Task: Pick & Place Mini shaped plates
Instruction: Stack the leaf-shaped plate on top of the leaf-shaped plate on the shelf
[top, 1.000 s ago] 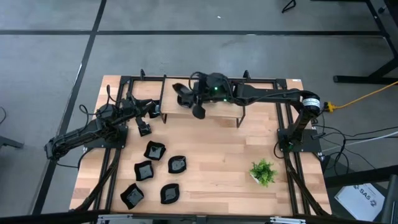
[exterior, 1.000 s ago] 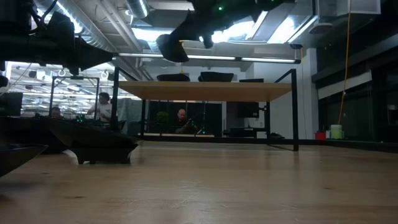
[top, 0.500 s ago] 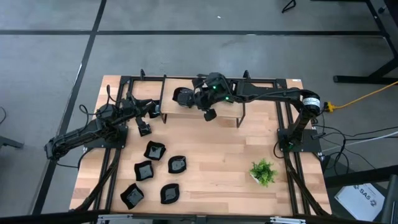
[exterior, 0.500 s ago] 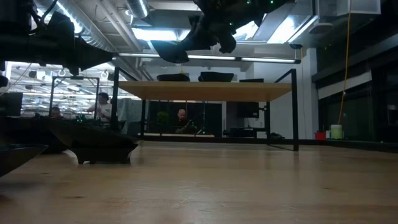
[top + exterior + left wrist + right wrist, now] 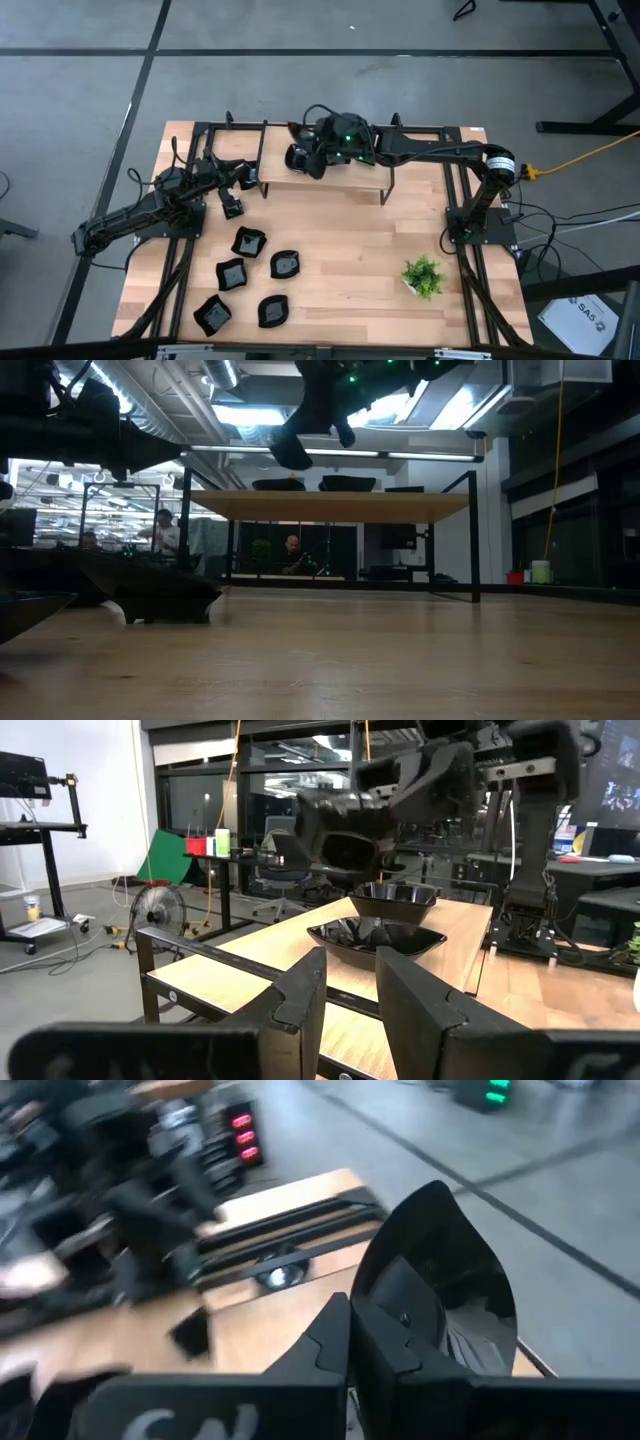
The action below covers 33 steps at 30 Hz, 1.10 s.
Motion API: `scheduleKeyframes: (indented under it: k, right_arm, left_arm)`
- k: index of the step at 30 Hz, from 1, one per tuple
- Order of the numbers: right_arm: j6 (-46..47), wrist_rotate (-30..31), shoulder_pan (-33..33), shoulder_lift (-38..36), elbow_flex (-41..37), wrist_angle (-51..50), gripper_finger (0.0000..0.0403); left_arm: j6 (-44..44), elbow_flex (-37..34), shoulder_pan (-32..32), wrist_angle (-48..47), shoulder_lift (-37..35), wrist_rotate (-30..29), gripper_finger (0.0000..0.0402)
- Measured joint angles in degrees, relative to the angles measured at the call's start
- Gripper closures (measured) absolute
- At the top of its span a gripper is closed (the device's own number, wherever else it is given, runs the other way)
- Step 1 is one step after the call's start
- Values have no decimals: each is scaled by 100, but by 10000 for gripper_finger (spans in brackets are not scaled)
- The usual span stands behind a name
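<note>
- We hold one small black plate in the right arm's fingers, which are pinched nearly shut on its rim; in the high view this sits at upper centre, over the raised shelf.
- We judge the grip a thin one, on the edge of a glossy dish. If the wrist turns sharply, the plate could slip out and drop onto the shelf or the worktop below.
- In the left wrist view two plates already lie on the shelf, close together near the frame's middle. Setting ours down too near them could knock one, or leave it resting on a neighbour's rim and tilted.
- The shelf is narrow; released near its edge, the plate could tip off.
- Five more plates wait at lower left of the high view, close to each other. Reaching for one could shove another.
- The left arm's fingers rest at the frame's left, parted a little and holding nothing. It lies near those plates, so a careless move there could disturb them.
- The potted plant at lower right is well apart and we see little risk to it.
</note>
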Motion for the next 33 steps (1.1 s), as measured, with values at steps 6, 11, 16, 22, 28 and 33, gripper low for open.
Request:
scheduleKeyframes:
  k: [6,11,16,22,28,33]
  right_arm:
    - [1125,1156,108,0,0,41,397]
    - [1758,1137,110,18,0,-51,397]
    - [2193,1140,142,261,4,33,397]
    - [2196,806,255,457,2,179,397]
    - [2145,779,306,446,118,25,397]
    - [2133,791,393,422,383,-415,397]
  left_arm:
    - [4,2,0,0,0,-2,315]
    - [4,2,-1,0,0,-1,315]
    - [2,0,0,0,1,0,315]
    - [3,2,0,0,-2,-1,315]
    - [3,1,-2,0,0,-2,315]
    - [2,1,0,0,-2,0,315]
